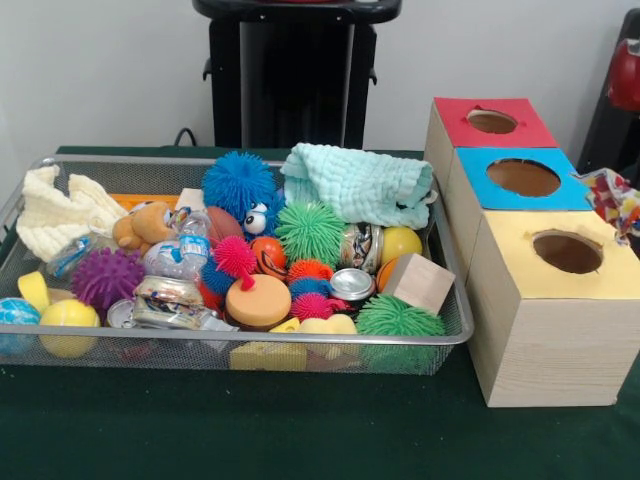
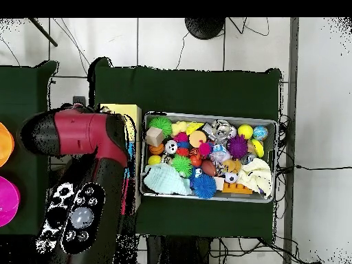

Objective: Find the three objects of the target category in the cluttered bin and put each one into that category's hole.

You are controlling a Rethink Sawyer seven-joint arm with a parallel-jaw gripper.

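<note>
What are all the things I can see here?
Silver wire mesh bin: one, on green table, left of boxes.
Pale wooden cube boxes: three in a row; red top far, blue top middle, yellow top near, each with a round hole.
Hole in yellow top: one, empty.
Mint green cloth: one, bin's far side.
Cream knitted cloth: one, bin's left corner.
Blue spiky ball: one, beside mint cloth.
Small wooden block: one, bin's right end.
Brown teddy bear: one, left of middle.
Red and black robot arm: one, above boxes; pincer hidden.

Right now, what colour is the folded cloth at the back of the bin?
Pale mint green. The cloth lies against the bin's far rim; the front view shows it best.
</note>
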